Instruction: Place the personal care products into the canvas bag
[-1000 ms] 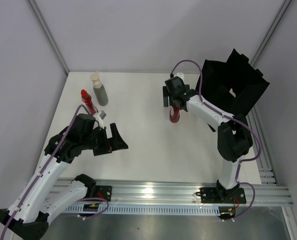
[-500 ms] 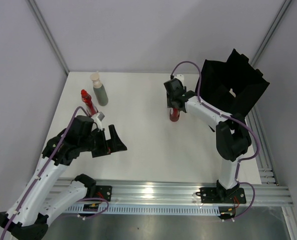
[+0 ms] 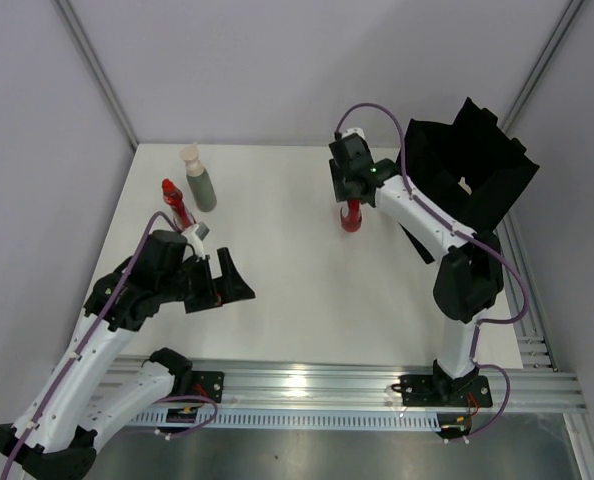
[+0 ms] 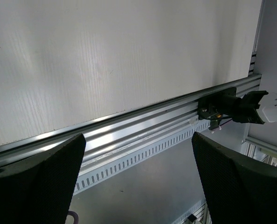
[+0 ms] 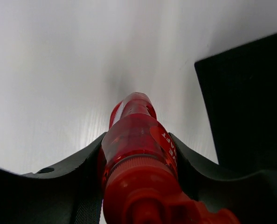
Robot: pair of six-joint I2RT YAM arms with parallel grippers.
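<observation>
My right gripper [image 3: 350,200] is clamped narrow on the all-red plastic bottle [image 3: 352,220]. On the right wrist feed its two black fingers [image 5: 85,161] press against either side of the bottle's body [image 5: 136,135] just below the ribbed cap. The bottle points straight out from the jaws toward the white table [image 3: 277,260]. From the overhead camera it hangs upright under the gripper, cap uppermost. I cannot tell whether its base touches the table or sits just clear of it.

Just to the right of that gripper, near but not touching, is the black fabric tote bag [image 3: 472,175]. It is boxy, with floppy edges standing up, and a dark corner of it fills the right edge of the right wrist feed [image 5: 245,107].

My left gripper [image 3: 222,288] is spread wide with nothing between its fingers [image 4: 40,182]. It hangs above the table, well apart from the right gripper, angled toward the aluminium rail [image 4: 143,130] at the near edge.

Behind the left gripper, toward the far left corner, stands a small bottle with a red cap [image 3: 174,203]. Just beyond it is a grey-green bottle with a cream cap [image 3: 197,180], also upright. Both are well apart from the bag.
</observation>
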